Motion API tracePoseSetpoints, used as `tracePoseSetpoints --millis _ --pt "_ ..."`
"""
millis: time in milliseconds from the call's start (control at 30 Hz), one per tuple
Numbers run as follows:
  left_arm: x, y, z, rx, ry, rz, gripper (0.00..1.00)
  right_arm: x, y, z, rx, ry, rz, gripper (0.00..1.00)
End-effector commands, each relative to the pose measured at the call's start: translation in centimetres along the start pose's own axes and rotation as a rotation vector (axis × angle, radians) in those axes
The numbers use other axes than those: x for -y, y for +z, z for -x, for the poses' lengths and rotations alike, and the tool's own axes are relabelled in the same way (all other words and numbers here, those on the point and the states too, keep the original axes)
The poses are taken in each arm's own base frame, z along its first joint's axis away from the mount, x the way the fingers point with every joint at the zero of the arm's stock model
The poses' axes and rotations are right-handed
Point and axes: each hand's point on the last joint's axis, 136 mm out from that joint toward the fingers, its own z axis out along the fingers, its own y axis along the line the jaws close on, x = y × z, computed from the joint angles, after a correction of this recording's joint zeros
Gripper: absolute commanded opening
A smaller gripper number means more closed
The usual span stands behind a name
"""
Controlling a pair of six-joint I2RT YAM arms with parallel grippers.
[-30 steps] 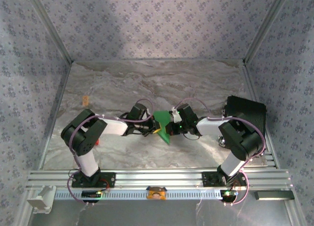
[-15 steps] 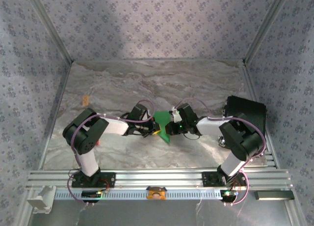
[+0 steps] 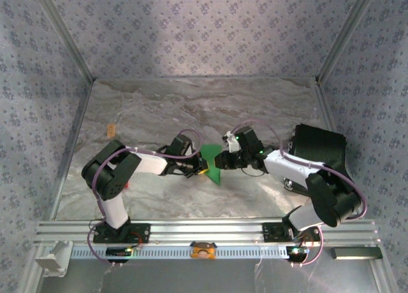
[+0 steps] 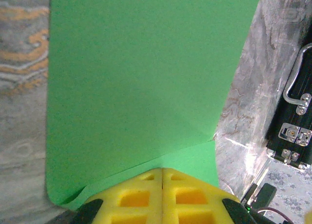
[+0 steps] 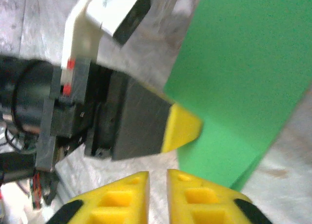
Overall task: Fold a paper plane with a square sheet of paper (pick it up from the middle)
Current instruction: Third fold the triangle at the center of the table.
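1. Two grippers meet at the green sheet of paper (image 3: 210, 160), which sits a little toward 6 o'clock from the middle of the marble table (image 3: 191, 108).
2. In the top view the left gripper (image 4: 162, 174) reaches the sheet from its 9 o'clock side. Its yellow fingers are pressed flat together, and the near edge of the paper runs in at their tips, so it is pinching the sheet.
3. From the left wrist the sheet looks doubled over. A broad flap covers most of the view toward 12 o'clock, a lower layer peeks out under its edge at 5 o'clock, and the two join in a soft curl at 7 o'clock.
4. In the top view the right gripper (image 5: 157, 175) stands at the sheet's 3 o'clock side. Its yellow fingers are a slit apart with bare table showing between them, and they hold nothing. From its own wrist camera the sheet lies toward 1 o'clock, close to the fingers but apart from them.
5. In the right wrist view, one dark, yellow-tipped finger of the left gripper touches the sheet's edge at the sheet's 9 o'clock.
6. A black case (image 3: 319, 143) with metal latches sits at the table's 3 o'clock edge, well apart from the sheet.
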Motion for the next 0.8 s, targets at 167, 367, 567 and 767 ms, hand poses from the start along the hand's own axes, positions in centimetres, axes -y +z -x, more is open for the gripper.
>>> tracePoseSetpoints --millis 167,367,567,767 --pt "-1.1 0.3 -0.2 -0.014 -0.002 0.042 0.0 -0.5 2.9 -2.8 -0.141 0.02 -0.047 0.05" --pt "-1.0 0.3 -0.2 -0.014 0.001 0.04 0.0 -0.5 4.0 -2.6 -0.169 0.018 -0.062 0.05" --pt "-0.9 0.3 -0.2 -0.015 0.003 0.037 0.0 0.8 4.8 -3.8 -0.221 0.022 -0.137 0.05" --pt "-0.9 0.3 -0.2 -0.013 0.004 0.036 0.0 2.2 4.8 -4.9 -0.238 0.043 -0.165 0.05"
